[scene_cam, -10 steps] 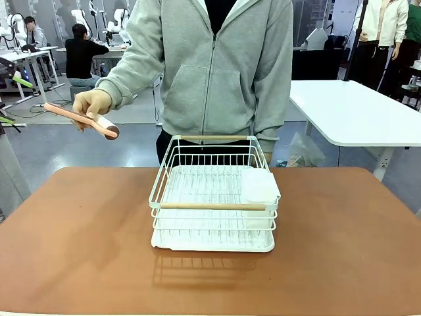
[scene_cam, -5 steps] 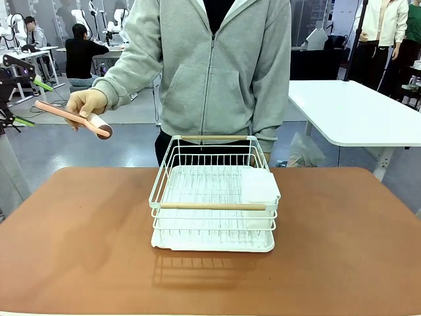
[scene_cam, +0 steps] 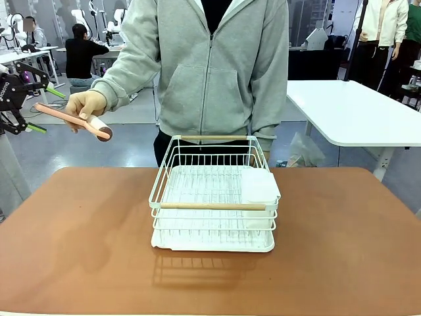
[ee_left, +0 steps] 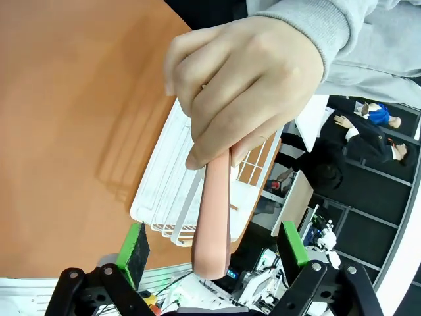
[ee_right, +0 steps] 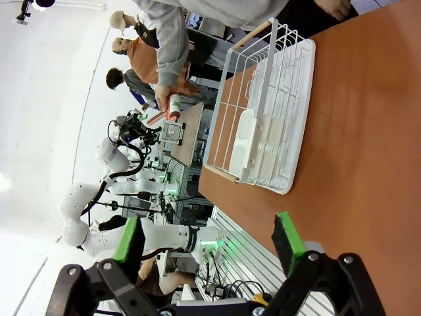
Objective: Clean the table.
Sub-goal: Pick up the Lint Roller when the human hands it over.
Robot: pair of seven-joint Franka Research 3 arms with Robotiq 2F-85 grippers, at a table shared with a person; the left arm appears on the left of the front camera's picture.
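Across the reddish-brown table [scene_cam: 79,250] stands a person whose hand [scene_cam: 89,103] holds out a pink-handled roller [scene_cam: 72,117] above the table's far left corner. My left gripper [scene_cam: 39,108] is open at the handle's free end. In the left wrist view the pink handle [ee_left: 212,217] runs from the hand [ee_left: 243,85] down between the green pads [ee_left: 135,247], touching neither; the left gripper [ee_left: 214,245] is open around it. My right gripper [ee_right: 207,238] hangs open with nothing in it, off the table [ee_right: 368,131].
A white wire rack [scene_cam: 214,197] with wooden handles stands mid-table and holds a white container [scene_cam: 260,187]. The rack [ee_right: 263,112] also shows in the right wrist view. A glossy white table [scene_cam: 355,112] stands at the back right.
My left gripper has come in from the left edge up to the handle's end. The person's hand has shifted the roller slightly left and down.
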